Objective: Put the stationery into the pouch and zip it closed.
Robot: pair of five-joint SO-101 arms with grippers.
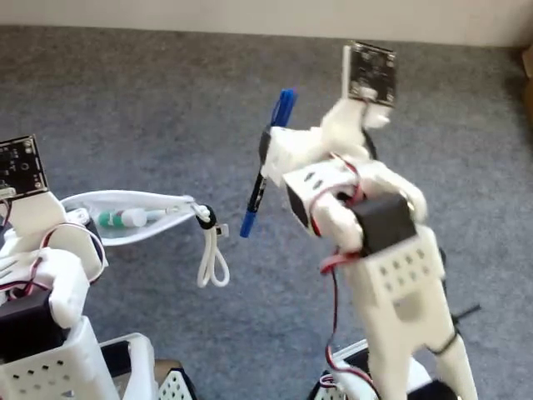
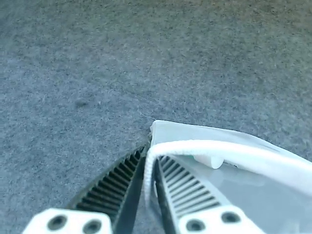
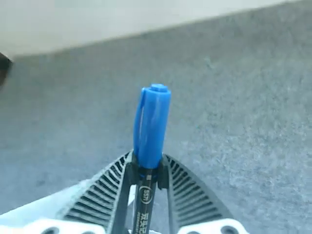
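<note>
High view: the pouch (image 1: 133,212) is held up above the grey table (image 1: 125,100), over on the left. It's see-through white and its top edge gapes open. There's a green-and-white stick (image 1: 121,219) already inside. A white cord loop (image 1: 212,262) hangs off the zipper end on the pouch's right. The left hand (image 1: 81,223) sits at the pouch's left end. The right hand (image 1: 268,148) is up in the air around the middle, well apart from the pouch. It grips a blue pen (image 1: 254,200) that's nearly upright, with the cap end up and tilted slightly to the right.

Left wrist view: the ribbed fingers (image 2: 122,175) are pinched nearly together on the pouch's white rim. The rim runs off between them, and the clear wall of the pouch lies just beside one finger.

Right wrist view: both fingers (image 3: 107,185) are clamped snug on the pen's black barrel, right under the blue cap. The cap sticks out past the fingertips, with the grey table behind it.
</note>
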